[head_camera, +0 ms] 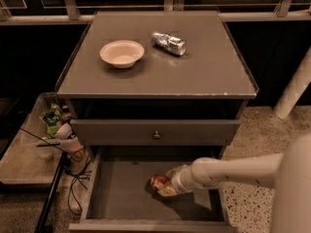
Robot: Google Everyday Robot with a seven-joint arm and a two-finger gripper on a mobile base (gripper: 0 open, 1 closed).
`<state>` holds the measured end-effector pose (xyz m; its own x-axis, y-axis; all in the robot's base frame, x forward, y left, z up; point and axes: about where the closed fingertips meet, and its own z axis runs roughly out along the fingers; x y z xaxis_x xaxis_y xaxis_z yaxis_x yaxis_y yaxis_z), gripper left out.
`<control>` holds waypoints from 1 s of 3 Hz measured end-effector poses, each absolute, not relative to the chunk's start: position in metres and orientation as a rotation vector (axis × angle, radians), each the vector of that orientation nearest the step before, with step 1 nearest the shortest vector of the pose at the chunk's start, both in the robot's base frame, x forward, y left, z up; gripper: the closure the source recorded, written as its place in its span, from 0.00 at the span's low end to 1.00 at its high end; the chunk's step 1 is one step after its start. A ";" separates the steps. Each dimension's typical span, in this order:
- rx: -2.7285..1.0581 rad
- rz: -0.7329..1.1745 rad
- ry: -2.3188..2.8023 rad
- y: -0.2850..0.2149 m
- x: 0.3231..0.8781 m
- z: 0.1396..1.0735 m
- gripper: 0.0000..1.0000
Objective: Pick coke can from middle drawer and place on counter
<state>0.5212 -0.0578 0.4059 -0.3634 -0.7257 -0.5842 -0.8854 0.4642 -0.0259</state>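
Low in the camera view, standing well open: the middle drawer (121,193), flat grey floor and low side walls exposed. On that floor, right of centre: the coke can (156,181), red with pale markings, seemingly tipped rather than upright, though hard to read in the dim light. Hard against the can's right side: the end effector (169,187), at the tip of a pale arm (233,169) extending in from the right across the drawer's right wall. Touching the can; closed on it and gripping. Can down inside the drawer, near its floor, below the level of the walls' top edges.

Directly above the open drawer: a closed drawer front (194,131) with a small round knob (156,135) at its middle. Above that: the bench (209,72), a flat grey square top with pale chips along the front edge. On the bench, toward the back left: a shallow cream bowl (122,53), upright. Near the bowl on its right, not touching: a silver foil-coloured can (168,42), lying on its side at an angle.

Left of the cabinet: a low side shelf (19,164) holding a green packet (51,120) and small containers, with dark cables (77,176) trailing beside the drawer's left wall. Right of the cabinet: speckled floor (272,130) and a pale slanted post (294,91).
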 end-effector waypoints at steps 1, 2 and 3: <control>-1.291 0.412 2.172 -0.091 0.493 0.444 1.00; -1.238 0.398 2.121 -0.123 0.482 0.503 1.00; -1.196 0.339 2.100 -0.162 0.485 0.576 1.00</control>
<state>0.4852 -0.1619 0.5755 -0.3406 -0.6541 -0.6754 -0.8334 0.5425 -0.1051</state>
